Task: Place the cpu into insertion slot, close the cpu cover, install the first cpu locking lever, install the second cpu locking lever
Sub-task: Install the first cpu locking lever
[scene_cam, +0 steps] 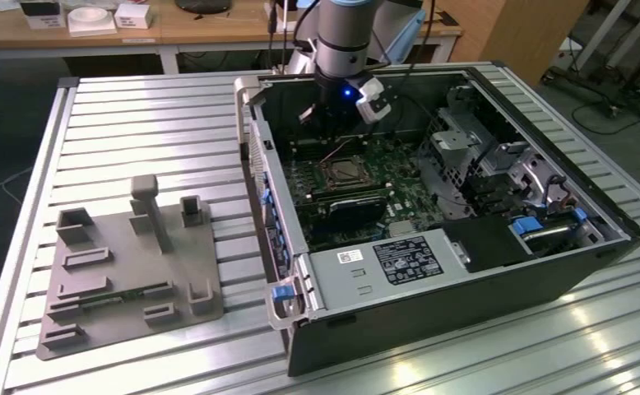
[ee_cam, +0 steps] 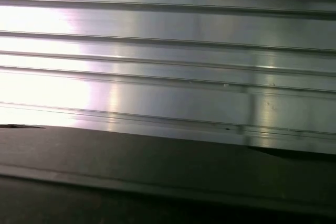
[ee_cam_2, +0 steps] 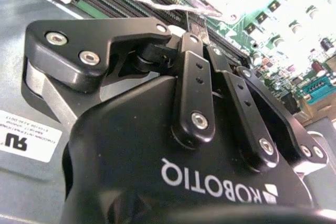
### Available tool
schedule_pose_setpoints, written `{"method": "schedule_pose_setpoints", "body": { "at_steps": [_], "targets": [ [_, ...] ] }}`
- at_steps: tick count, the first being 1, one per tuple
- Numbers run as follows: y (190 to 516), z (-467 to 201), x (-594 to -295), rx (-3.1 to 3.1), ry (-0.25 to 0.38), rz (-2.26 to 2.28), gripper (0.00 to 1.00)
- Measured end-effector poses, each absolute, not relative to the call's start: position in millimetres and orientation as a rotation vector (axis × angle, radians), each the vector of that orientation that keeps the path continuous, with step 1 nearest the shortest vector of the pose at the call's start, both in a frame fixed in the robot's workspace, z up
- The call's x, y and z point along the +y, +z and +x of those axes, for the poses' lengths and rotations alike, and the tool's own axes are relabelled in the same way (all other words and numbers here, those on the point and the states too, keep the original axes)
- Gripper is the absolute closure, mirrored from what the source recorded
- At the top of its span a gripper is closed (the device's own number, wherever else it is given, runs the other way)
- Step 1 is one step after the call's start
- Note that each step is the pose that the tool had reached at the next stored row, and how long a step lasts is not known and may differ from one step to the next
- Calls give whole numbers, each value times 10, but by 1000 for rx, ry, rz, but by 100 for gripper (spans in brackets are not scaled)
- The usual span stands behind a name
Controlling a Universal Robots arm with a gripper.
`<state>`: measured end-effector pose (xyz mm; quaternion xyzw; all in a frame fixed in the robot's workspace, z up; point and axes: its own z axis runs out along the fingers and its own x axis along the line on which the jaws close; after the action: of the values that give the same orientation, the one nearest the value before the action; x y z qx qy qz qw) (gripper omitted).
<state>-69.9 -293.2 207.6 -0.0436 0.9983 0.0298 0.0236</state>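
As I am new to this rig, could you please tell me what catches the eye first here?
The open computer case lying on the slatted metal table, with the arm's claw hanging inside, near the insertion slot on the green board. A grey fixture tray sits at the exterior view's left.

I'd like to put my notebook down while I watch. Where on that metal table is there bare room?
Bare slats lie on the table between the grey fixture tray and the far edge, and along the near edge in front of the computer case. Crowded: inside the case, where the gripper hangs by the insertion slot.
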Motion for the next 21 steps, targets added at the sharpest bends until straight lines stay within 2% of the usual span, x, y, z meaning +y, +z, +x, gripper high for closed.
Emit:
{"method": "schedule_pose_setpoints", "body": {
  "at_steps": [11,16,21],
  "targets": [
    [2104,-699,-2894,3090,91,-135,90],
    [2105,-700,-2898,3093,27,-136,90],
    [2122,-701,-2899,3093,23,-137,90]
  ]
}}
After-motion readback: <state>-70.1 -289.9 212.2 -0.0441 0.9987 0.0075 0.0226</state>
